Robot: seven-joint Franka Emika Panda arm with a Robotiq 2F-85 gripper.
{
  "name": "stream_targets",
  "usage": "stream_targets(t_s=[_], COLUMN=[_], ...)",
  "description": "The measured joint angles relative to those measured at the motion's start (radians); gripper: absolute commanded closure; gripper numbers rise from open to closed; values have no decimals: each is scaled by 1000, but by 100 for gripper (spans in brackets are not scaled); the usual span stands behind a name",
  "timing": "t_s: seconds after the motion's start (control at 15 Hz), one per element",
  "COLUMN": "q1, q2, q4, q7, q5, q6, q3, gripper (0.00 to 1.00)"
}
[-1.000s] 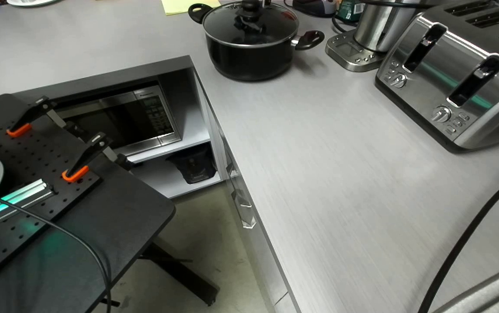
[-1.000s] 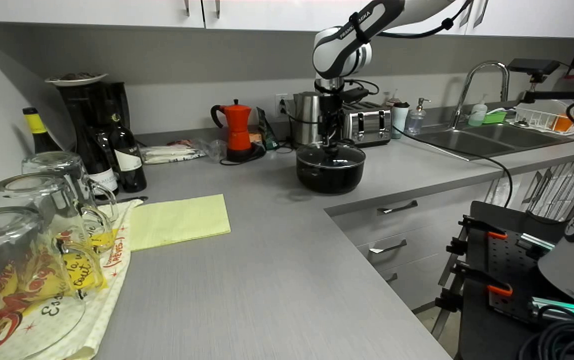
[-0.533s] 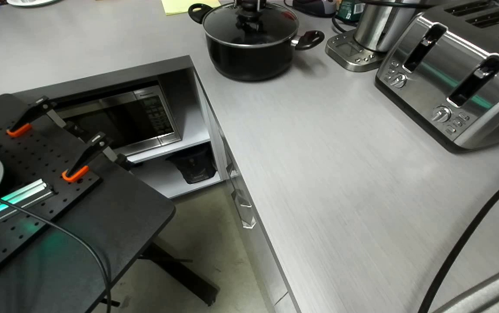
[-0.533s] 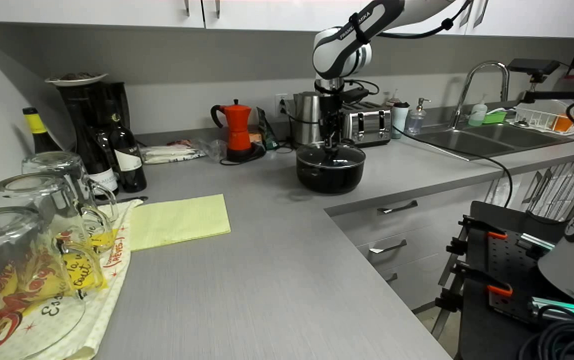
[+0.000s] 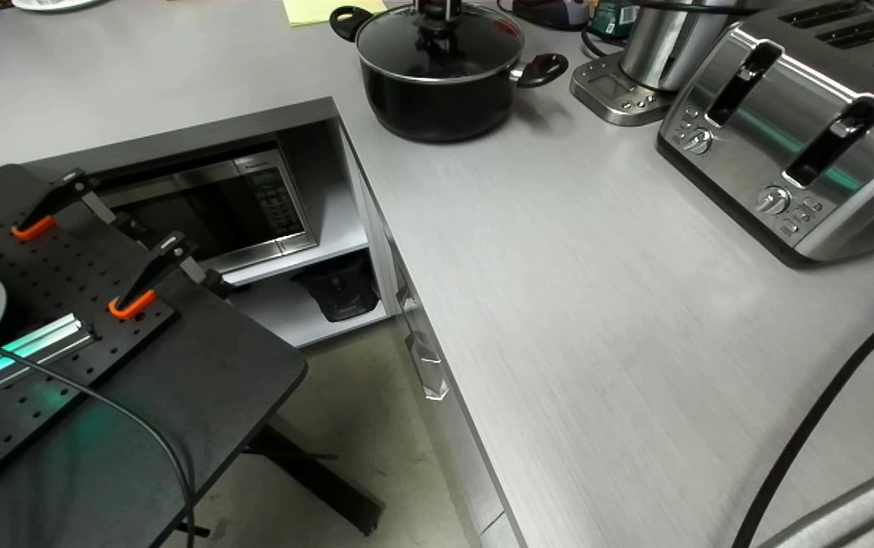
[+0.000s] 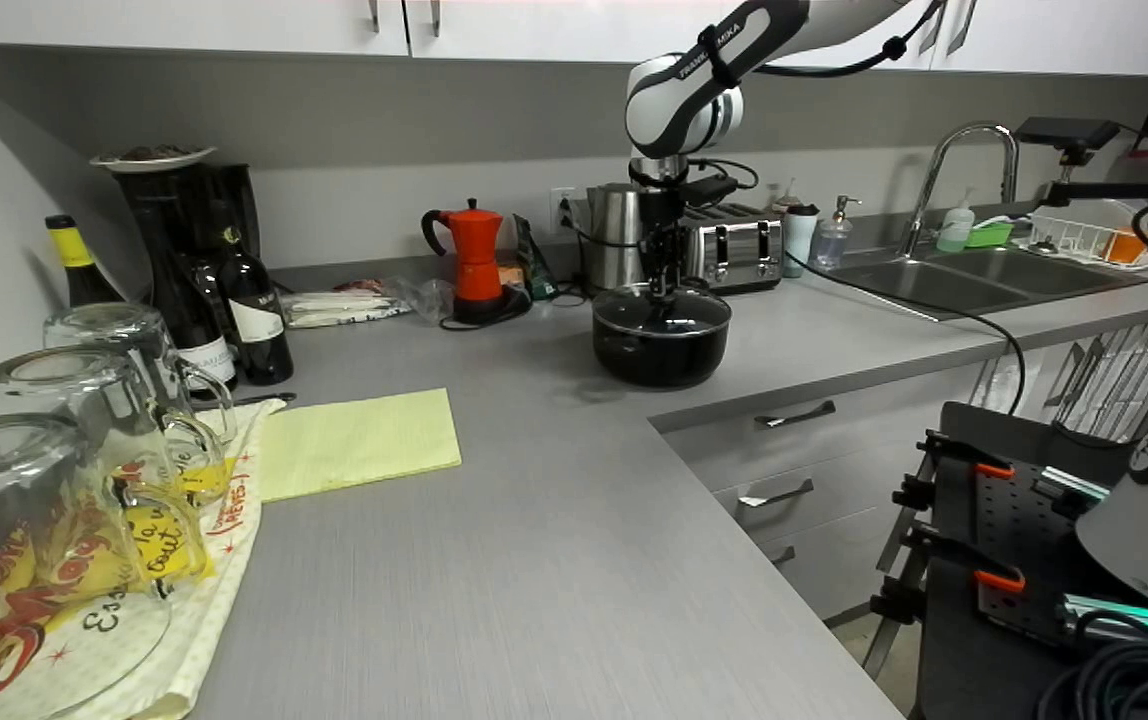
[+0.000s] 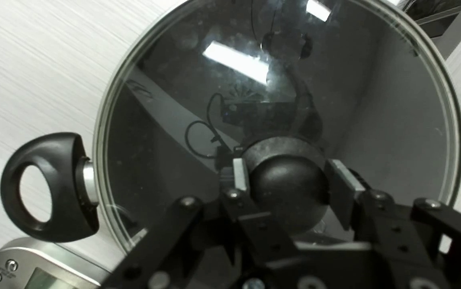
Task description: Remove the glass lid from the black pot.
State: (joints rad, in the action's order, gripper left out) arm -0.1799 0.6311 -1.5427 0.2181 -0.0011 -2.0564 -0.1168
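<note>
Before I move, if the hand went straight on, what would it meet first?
Likely the round transparent glass lid. The hand points down with the lid's rounded black knob seen between its fingertips, which would probably reach the glass beside it; depth is unclear.

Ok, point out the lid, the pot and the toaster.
Lid [image 7: 278, 104], wrist view: on the glass.
Pot [image 5: 441, 108], in an exterior view: outer wall.
Toaster [image 5: 776, 137], in an exterior view: front panel.

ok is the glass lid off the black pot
No, an exterior view shows the glass lid lying across the top of the black pot.
</note>
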Motion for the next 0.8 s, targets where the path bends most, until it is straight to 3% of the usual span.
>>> stream_targets(t_s=[0.4, 0.8], q1=[0, 2], q2=[-27, -139], q4=[-18, -116], q7=[3, 13], q5=[-6, -26], q6=[-11, -40], q3=[2, 5], gripper=[75, 75])
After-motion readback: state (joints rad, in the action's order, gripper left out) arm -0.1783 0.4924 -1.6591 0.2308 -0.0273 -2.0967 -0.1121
